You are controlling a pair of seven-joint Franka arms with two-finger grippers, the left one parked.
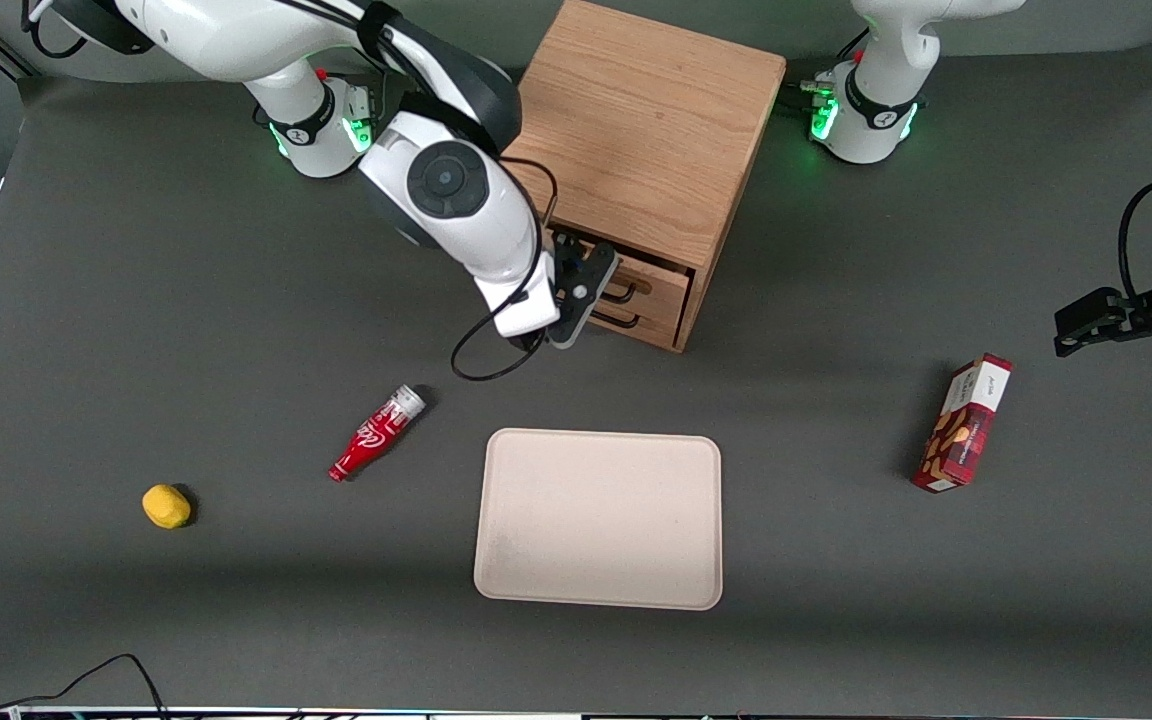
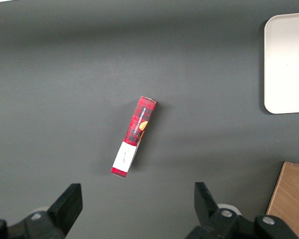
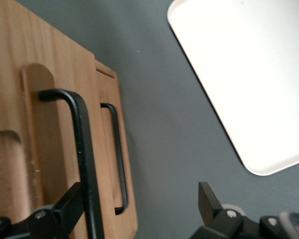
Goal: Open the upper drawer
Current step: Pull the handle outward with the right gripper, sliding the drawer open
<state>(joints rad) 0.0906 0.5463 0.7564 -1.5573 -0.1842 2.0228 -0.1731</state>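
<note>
The oak cabinet [image 1: 651, 130] stands at the back of the table with its two drawer fronts facing the front camera. The upper drawer [image 1: 666, 283] is the top one, and its long black wire handle [image 3: 83, 149] shows close along one finger [image 3: 70, 204]. The lower drawer's thinner-looking handle [image 3: 119, 154] shows farther in the gap. My right gripper [image 1: 588, 288] is open right in front of the drawer fronts, above handle height. In the right wrist view both handles show between the gripper's fingers, not clamped. I cannot tell whether the upper drawer is pulled out at all.
A beige tray [image 1: 596, 520] lies nearer the front camera than the cabinet and also shows in the right wrist view [image 3: 249, 74]. A red bottle [image 1: 376, 435] and a yellow object [image 1: 166, 506] lie toward the working arm's end. A red box [image 1: 966, 425] lies toward the parked arm's end.
</note>
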